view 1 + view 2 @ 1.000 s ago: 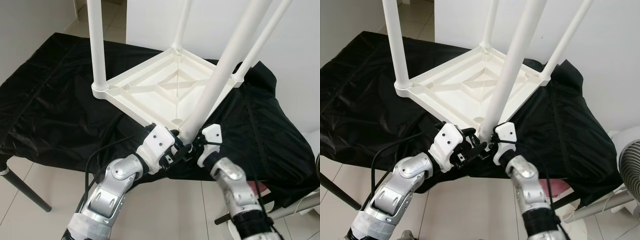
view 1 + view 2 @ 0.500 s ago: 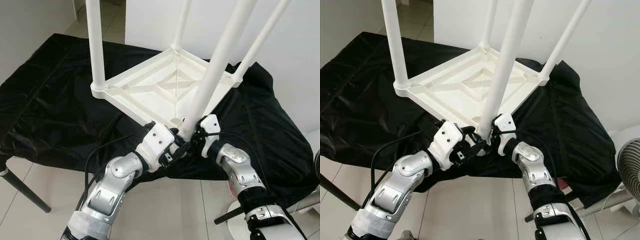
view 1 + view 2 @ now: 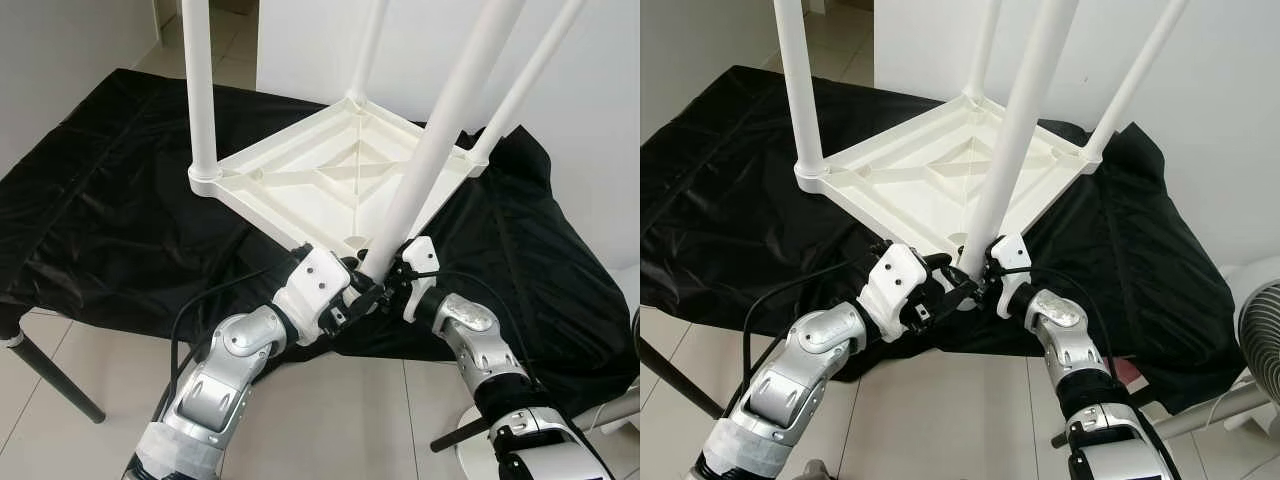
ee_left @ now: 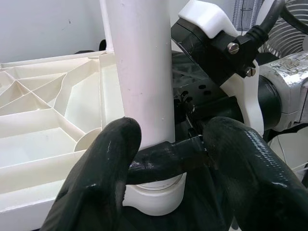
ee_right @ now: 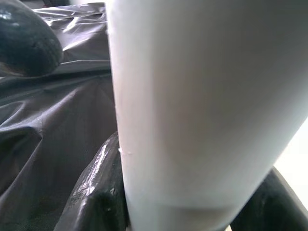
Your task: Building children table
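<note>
A black cloth [image 3: 110, 200] drapes the whole worktop, and on it, toward the near edge, the white children's table [image 3: 330, 180] lies upside down, three legs already standing up from its corners. At the nearest corner the fourth leg [image 3: 440, 140] leans in its socket. The left gripper [image 3: 355, 298] wraps its fingers [image 4: 103, 173] around the base of that leg, and the right gripper [image 3: 392, 282] clamps the same leg from the opposite side, fingers tight against the tube.
</note>
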